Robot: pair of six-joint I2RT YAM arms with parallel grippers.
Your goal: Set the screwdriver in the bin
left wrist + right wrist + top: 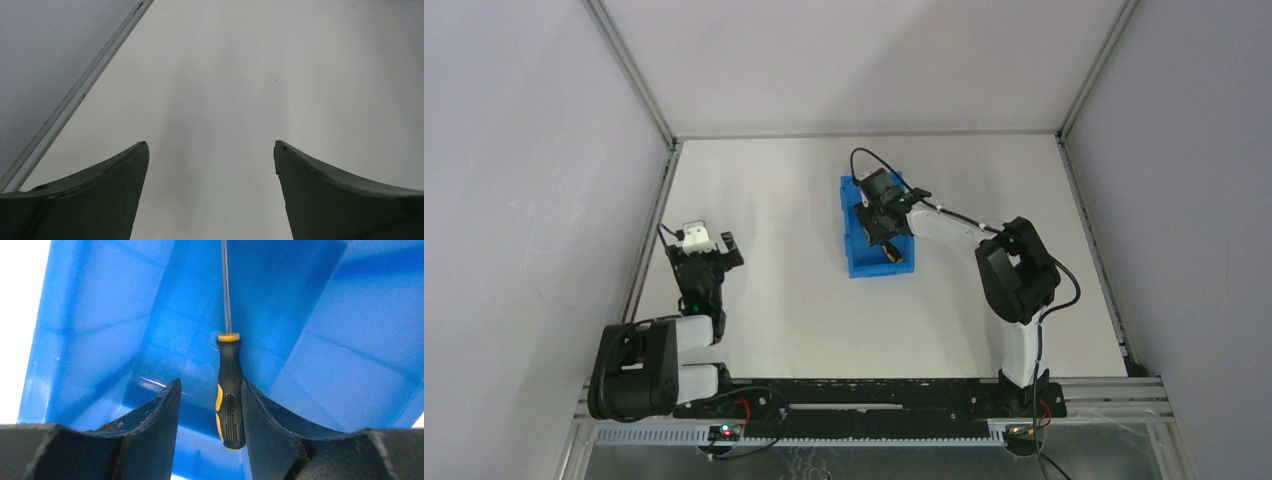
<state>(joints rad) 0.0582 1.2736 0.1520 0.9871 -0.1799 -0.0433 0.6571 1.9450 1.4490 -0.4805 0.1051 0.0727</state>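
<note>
The blue bin (862, 262) stands in the middle of the table, a little to the back. My right gripper (882, 222) hangs over it, reaching inside. In the right wrist view the screwdriver (230, 390) lies inside the bin (100, 330), its black-and-yellow handle against my right finger and its thin shaft pointing away. The right gripper (210, 382) is open; the left finger stands clear of the handle. A bit of the handle shows in the top view (889, 250). My left gripper (707, 250) is open and empty at the left, over bare table (211, 145).
A metal frame rail (75, 97) runs along the table's left edge, close to my left gripper. Grey walls enclose the table at the back and both sides.
</note>
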